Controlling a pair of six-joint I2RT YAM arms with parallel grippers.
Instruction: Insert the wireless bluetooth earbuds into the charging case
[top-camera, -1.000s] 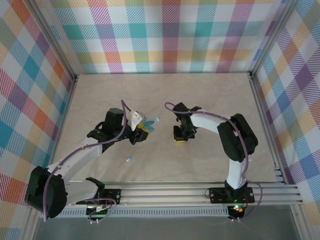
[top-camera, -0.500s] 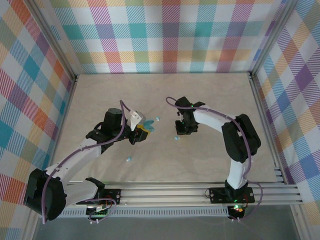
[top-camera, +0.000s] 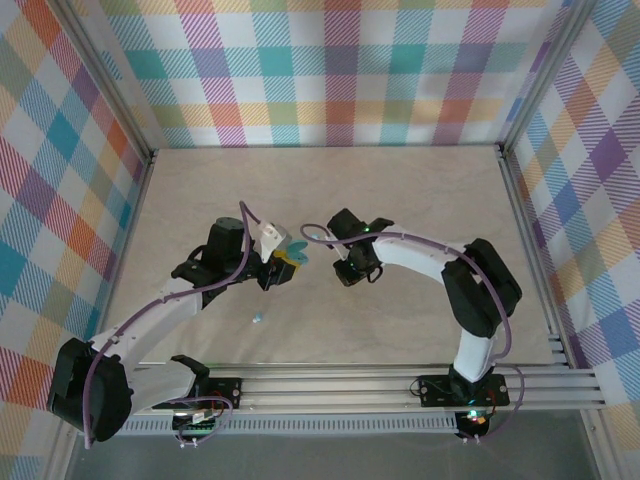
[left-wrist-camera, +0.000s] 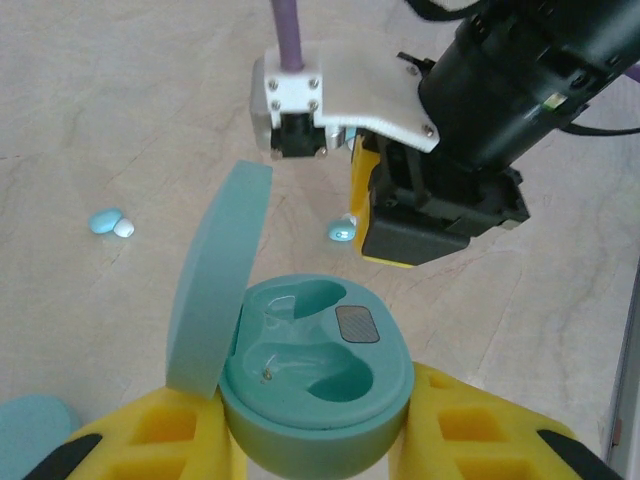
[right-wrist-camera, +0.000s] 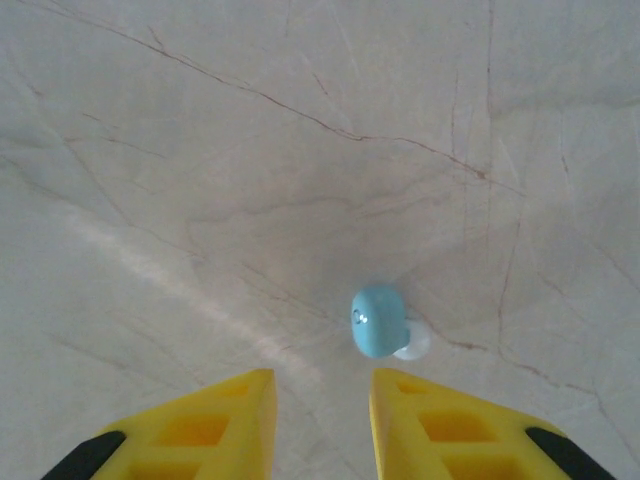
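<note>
My left gripper (top-camera: 281, 264) is shut on the teal charging case (left-wrist-camera: 318, 375), gripping its sides between yellow fingers. The case's lid (left-wrist-camera: 215, 280) stands open to the left, and both moulded wells look empty. One pale blue earbud (right-wrist-camera: 378, 320) with a white tip lies on the table just ahead of my right gripper (right-wrist-camera: 322, 420), slightly right of the gap. That gripper is open, nothing between its fingers. In the left wrist view the same earbud (left-wrist-camera: 342, 231) lies beside the right gripper's yellow finger, just beyond the case. A second earbud (left-wrist-camera: 110, 222) lies further left. Another earbud (top-camera: 258, 319) lies nearer the arm bases.
The pale marble-patterned tabletop (top-camera: 420, 190) is walled by plaid panels and aluminium rails (top-camera: 400, 385) along the near edge. The right arm's wrist and purple cable (left-wrist-camera: 290, 25) hang close over the case. A teal rounded shape (left-wrist-camera: 28, 425) sits at the left wrist view's bottom-left corner.
The right arm has swung left toward the held case, and its jaws have opened. The earbud now lies loose on the table in front of them. The left arm has held still.
</note>
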